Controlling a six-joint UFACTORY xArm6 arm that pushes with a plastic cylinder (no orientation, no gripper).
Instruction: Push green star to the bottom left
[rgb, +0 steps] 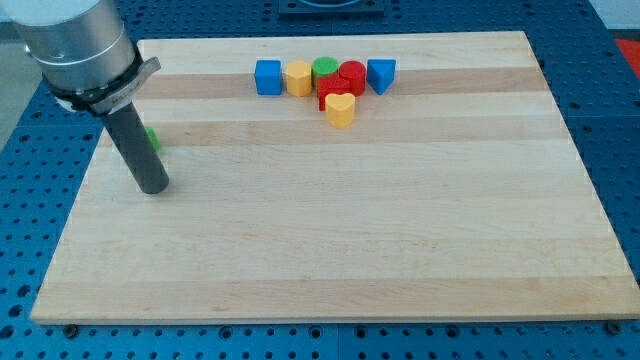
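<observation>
The green star is mostly hidden behind my rod at the view's left; only a small green edge shows to the right of the rod. My tip rests on the wooden board, just below the green star and close to the left edge.
A cluster of blocks sits at the view's top centre: a blue cube, a yellow hexagon, a green cylinder, a red cylinder, a red block, a blue triangle and a yellow heart.
</observation>
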